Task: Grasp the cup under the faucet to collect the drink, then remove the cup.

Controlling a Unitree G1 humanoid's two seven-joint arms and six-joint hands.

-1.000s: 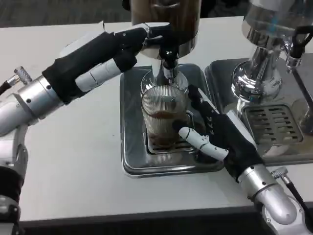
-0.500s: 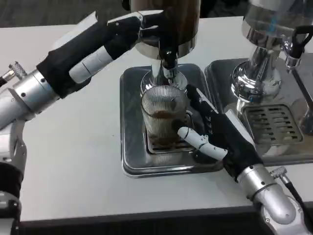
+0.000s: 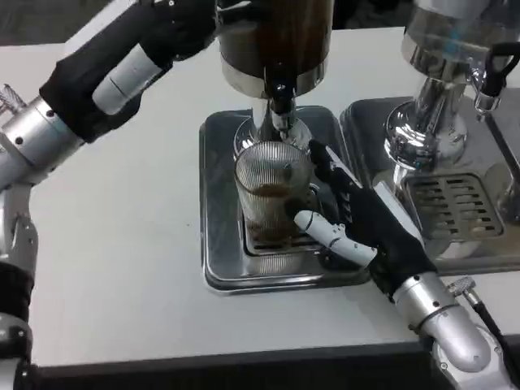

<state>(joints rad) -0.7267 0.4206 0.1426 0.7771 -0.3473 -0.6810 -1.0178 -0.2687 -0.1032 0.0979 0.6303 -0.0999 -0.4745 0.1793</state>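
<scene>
A ribbed clear glass cup (image 3: 272, 195) stands on the drip grate under the black faucet (image 3: 280, 101) of the dark drink dispenser (image 3: 272, 41). Brown drink fills its lower part. My right hand (image 3: 357, 223) wraps the cup's right side, thumb in front and fingers behind. My left hand (image 3: 158, 36) is raised at the upper left, beside the dispenser's tank; its fingertips are hidden near the top edge, so its hold is unclear.
The cup's steel drip tray (image 3: 219, 244) lies mid-table. A second chrome dispenser (image 3: 443, 73) with its own tray (image 3: 455, 203) stands close on the right. White tabletop lies bare to the left and front.
My left arm has lifted up and back, its hand rising from the faucet area toward the tank's top. The right hand and the cup have stayed put.
</scene>
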